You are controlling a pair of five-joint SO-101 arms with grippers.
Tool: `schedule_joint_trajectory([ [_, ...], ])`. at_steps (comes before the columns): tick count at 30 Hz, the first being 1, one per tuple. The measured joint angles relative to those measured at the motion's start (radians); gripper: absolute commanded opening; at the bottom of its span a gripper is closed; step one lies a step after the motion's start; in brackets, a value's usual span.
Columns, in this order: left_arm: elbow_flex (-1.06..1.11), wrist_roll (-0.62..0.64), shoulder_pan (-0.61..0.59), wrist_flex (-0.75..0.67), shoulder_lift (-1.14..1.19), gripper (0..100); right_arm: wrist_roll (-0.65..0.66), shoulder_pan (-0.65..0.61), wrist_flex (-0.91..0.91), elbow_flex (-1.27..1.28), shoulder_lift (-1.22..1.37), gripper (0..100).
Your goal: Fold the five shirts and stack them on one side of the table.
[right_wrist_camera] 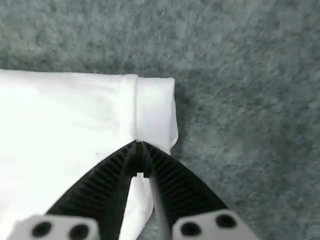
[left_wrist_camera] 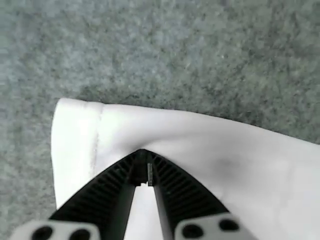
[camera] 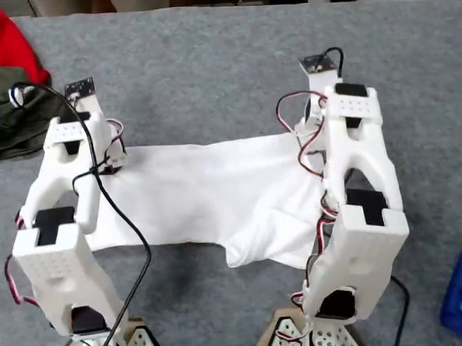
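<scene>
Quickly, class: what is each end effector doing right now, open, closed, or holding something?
Left end effector: closed, pinching the white fabric shirt.
Right end effector: closed on the same shirt's hemmed edge.

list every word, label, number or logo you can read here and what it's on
None: no readable text in any view. The white shirt is plain, the grey table carries no print, and the left pincer and right pincer bear no markings.
</scene>
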Motion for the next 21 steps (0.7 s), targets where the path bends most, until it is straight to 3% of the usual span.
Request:
schedule_joint_trajectory([
  [6, -0.132, -0.003, -0.023, 0.103, 0.026, 2, 0.0, -0.008, 0.11, -0.144, 0.0, 0.5],
  [13, -0.308, -0.005, -0.028, 0.255, 0.026, 2, 0.0, -0.103, 0.221, -0.278, 0.0, 0.5],
  [21, -0.325, -0.006, 0.048, 0.224, 0.104, 2, 0.0, -0.146, 0.166, -0.293, 0.176, 0.5],
])
